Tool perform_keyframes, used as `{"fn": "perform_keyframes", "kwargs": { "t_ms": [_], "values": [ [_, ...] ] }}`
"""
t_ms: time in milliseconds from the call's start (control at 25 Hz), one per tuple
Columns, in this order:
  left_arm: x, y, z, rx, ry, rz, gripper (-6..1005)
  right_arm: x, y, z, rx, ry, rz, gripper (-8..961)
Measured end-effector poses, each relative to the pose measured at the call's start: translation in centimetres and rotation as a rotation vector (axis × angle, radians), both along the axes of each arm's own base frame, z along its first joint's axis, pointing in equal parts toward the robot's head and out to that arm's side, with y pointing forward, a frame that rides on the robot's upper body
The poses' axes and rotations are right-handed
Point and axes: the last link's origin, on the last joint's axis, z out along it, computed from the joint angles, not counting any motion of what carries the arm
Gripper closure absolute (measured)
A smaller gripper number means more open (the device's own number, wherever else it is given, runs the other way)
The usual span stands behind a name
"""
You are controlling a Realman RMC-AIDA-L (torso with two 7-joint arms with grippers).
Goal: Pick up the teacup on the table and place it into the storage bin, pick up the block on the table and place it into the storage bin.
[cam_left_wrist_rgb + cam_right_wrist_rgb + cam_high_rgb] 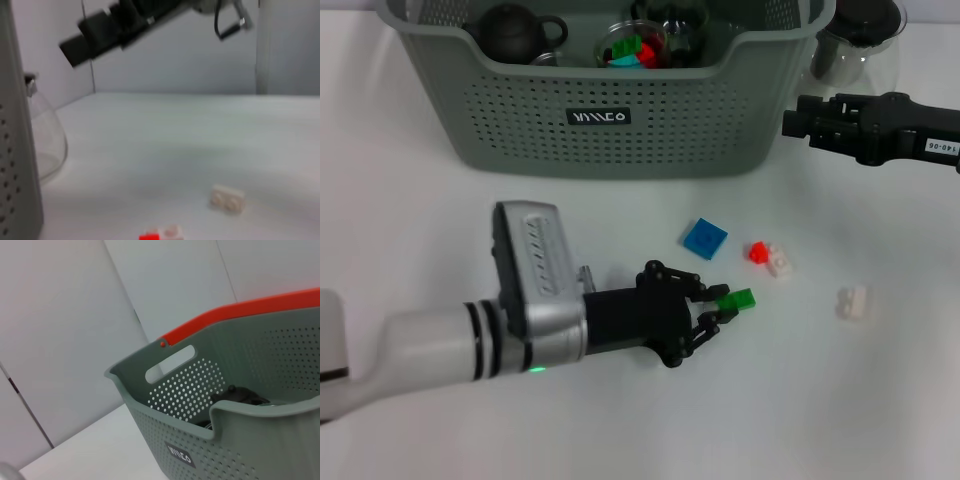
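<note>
The grey-green storage bin stands at the back of the table, and the right wrist view looks down on its rim. Inside it a clear teacup holds coloured blocks beside a black teapot. My left gripper is low over the table's middle, shut on a small green block at its fingertips. A blue block, a red-and-white block and a white block lie on the table close by. My right gripper hovers beside the bin's right end.
A clear glass pitcher with a black lid stands behind the right arm, right of the bin. The left wrist view shows the white block, the red-and-white block, the pitcher and the right arm overhead.
</note>
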Motion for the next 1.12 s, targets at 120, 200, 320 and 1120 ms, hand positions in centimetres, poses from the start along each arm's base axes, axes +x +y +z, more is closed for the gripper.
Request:
{"fn": "perform_keyframes", "kwargs": {
  "t_ms": [120, 200, 320, 1120],
  "values": [
    [-0.3, 0.2, 1.6, -0.040, -0.051, 0.020, 818, 0.0, 0.0, 0.0, 0.001, 0.000, -0.001, 529],
    [-0.9, 0.4, 3.9, -0.073, -0.100, 0.043, 817, 0.1, 0.0, 0.0, 0.000, 0.000, -0.002, 529],
    [-1.5, 0.8, 9.0, -0.090, -0.177, 0.050, 812, 0.1, 0.0, 0.1, 0.002, -0.002, -0.001, 529],
    [13.4, 18.4, 23.1, 0.109, 0.055, 0.430, 773, -0.2, -0.2, -0.3, -0.005, -0.003, 0.016, 529]
  ]
}}
